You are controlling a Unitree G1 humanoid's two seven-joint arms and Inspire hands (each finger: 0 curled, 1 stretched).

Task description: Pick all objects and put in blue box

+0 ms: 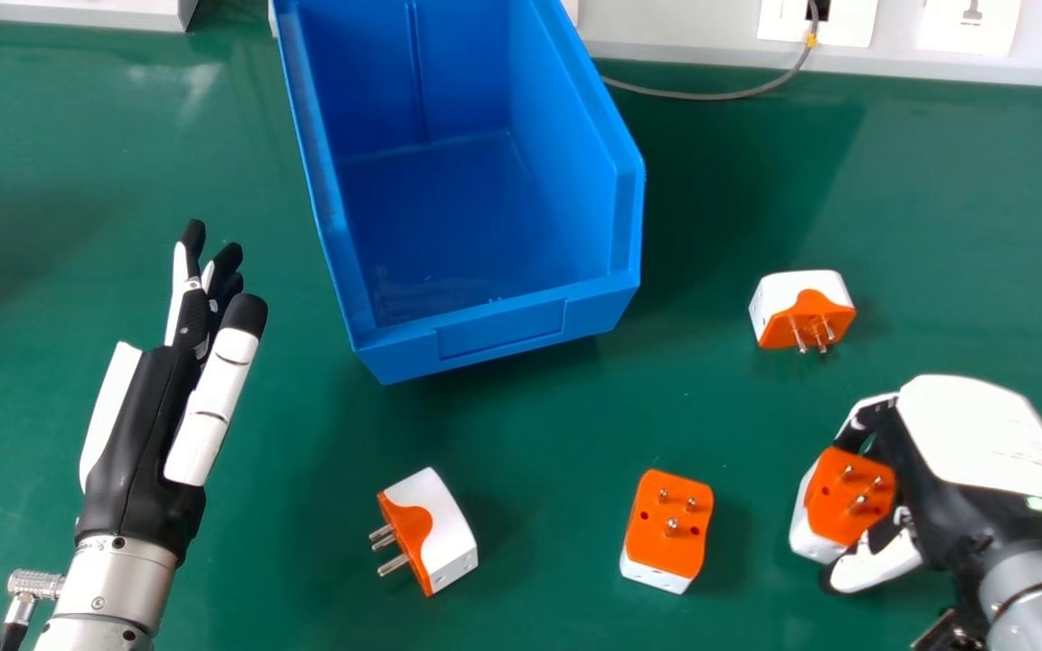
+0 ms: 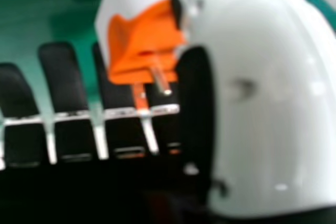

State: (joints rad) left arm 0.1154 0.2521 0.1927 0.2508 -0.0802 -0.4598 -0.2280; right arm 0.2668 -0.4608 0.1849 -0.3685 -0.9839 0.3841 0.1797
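The orange-and-white plastic plug adapter with metal pins [image 1: 849, 495] sits between the bent fingers and thumb of the black-and-white right hand [image 1: 937, 488], partly closed around it; I cannot tell how firm that hold is. Three more lie on the green desk [image 1: 711, 398]: a second adapter [image 1: 668, 524] and third adapter [image 1: 431, 533] nearer than the blue plastic box [image 1: 485, 226], a fourth adapter [image 1: 803, 309] right of its near right corner. None is in the box, so all four remain. The left hand [image 1: 150, 425], fingers extended, is left of the box.
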